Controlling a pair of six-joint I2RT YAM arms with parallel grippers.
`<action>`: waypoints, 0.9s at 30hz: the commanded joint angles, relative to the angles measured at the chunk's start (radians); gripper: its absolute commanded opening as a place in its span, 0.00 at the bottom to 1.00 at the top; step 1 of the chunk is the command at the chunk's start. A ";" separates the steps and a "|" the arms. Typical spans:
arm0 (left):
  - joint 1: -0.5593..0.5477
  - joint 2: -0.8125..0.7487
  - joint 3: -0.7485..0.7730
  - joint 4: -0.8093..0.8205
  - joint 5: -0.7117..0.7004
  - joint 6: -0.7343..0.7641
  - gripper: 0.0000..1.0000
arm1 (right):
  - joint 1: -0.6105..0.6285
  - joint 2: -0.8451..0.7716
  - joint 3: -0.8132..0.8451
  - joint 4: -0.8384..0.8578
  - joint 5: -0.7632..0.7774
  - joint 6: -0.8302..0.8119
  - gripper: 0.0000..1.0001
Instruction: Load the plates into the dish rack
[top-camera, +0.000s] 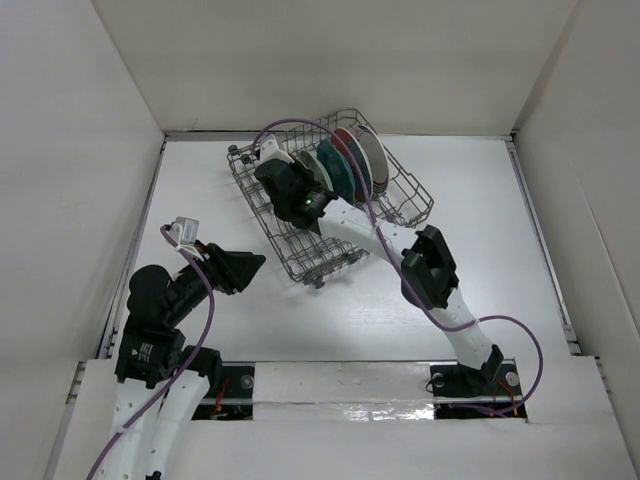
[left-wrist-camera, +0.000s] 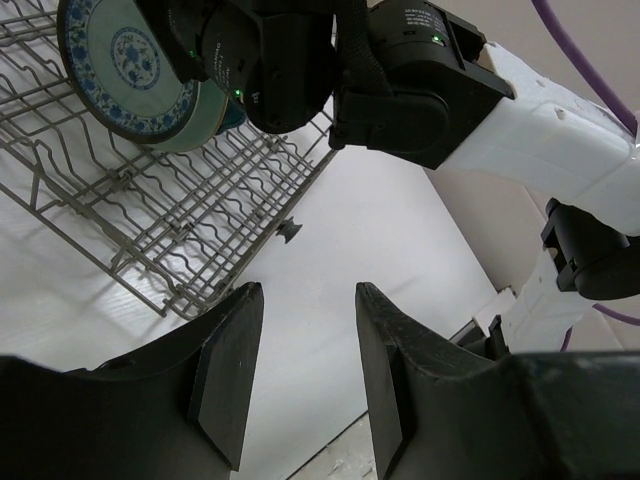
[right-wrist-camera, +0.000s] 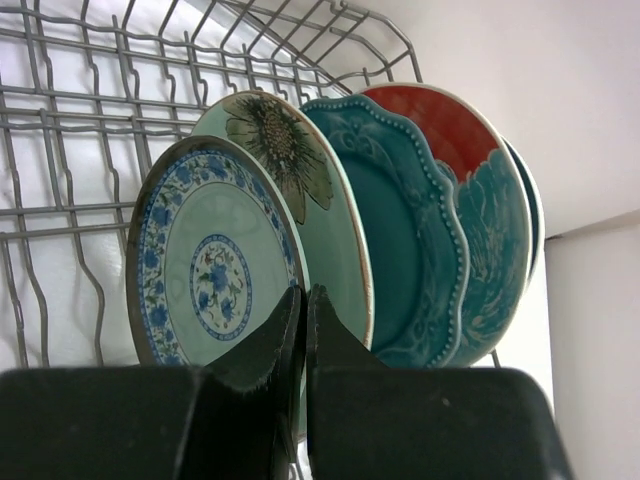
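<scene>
The grey wire dish rack (top-camera: 310, 255) stands at the table's far middle. Several plates stand upright in it side by side. In the right wrist view, from front to back, they are a teal plate with blue ring pattern (right-wrist-camera: 205, 270), a pale mint plate with a flower (right-wrist-camera: 300, 170), a dark teal scalloped plate (right-wrist-camera: 400, 220) and a red-and-teal plate (right-wrist-camera: 480, 200). My right gripper (right-wrist-camera: 303, 292) is inside the rack, shut on the rim of the ring-pattern plate (left-wrist-camera: 130, 60). My left gripper (left-wrist-camera: 308, 290) is open and empty, high over the table left of the rack.
The right arm (top-camera: 430, 270) stretches diagonally from the near right base across the rack's front. White walls enclose the table on the left, back and right. The rack's near corner with a small dark wheel (left-wrist-camera: 290, 230) lies just ahead of my left gripper.
</scene>
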 joint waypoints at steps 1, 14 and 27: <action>0.005 -0.010 0.038 0.024 0.009 0.003 0.39 | 0.001 0.001 0.032 0.095 0.027 -0.023 0.00; 0.005 -0.027 0.040 0.022 0.009 0.000 0.38 | 0.044 0.066 -0.082 0.205 0.027 0.043 0.12; 0.005 -0.037 0.022 0.041 0.009 0.004 0.38 | 0.034 -0.429 -0.466 0.402 -0.337 0.275 0.92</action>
